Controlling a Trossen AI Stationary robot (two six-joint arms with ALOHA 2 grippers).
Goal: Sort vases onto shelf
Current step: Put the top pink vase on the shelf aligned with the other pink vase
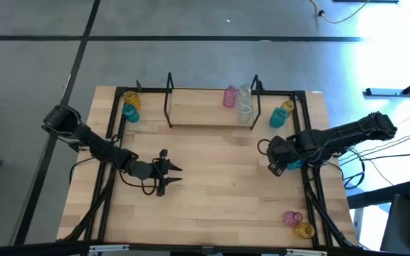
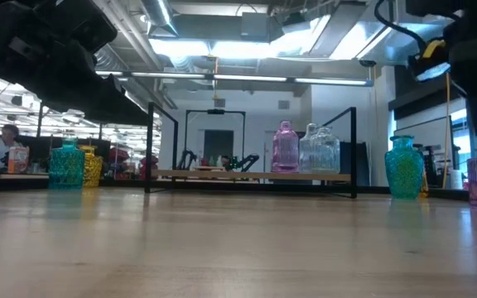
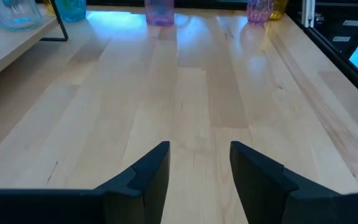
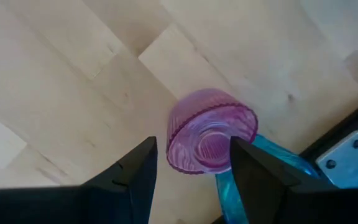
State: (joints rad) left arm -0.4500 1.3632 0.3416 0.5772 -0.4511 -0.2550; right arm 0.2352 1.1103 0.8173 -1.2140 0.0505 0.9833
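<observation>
High view, shelf: the shelf (image 1: 205, 114) sits at the far middle of the tabletop (image 1: 219, 199), a black wire frame at each short end.
On the shelf: a pink vase (image 1: 230, 97) and two clear vases (image 1: 244, 107) stand together at its right end, near the right frame.
Left of the shelf: a yellow vase (image 1: 132, 99) and a teal vase (image 1: 129, 112) stand just beside each other on the tabletop, outside the left frame.
Right of the shelf: a teal vase (image 1: 278, 119) and a yellow vase (image 1: 286, 107) stand near the far right corner.
Near right corner: a pink vase (image 1: 292, 218) and a yellow vase (image 1: 304, 230) stand side by side.
Left claw: the left claw (image 1: 173, 175) hovers over bare tabletop left of centre, fingers parted and grasping nothing.
Right claw: the right claw (image 4: 193, 163) hangs above the right edge of the tabletop, fingers apart, directly over a pink vase (image 4: 211, 130) seen from the top; no grip on it is visible.
Beside that vase: a teal object (image 4: 253, 162) lies close against it, partly hidden.
</observation>
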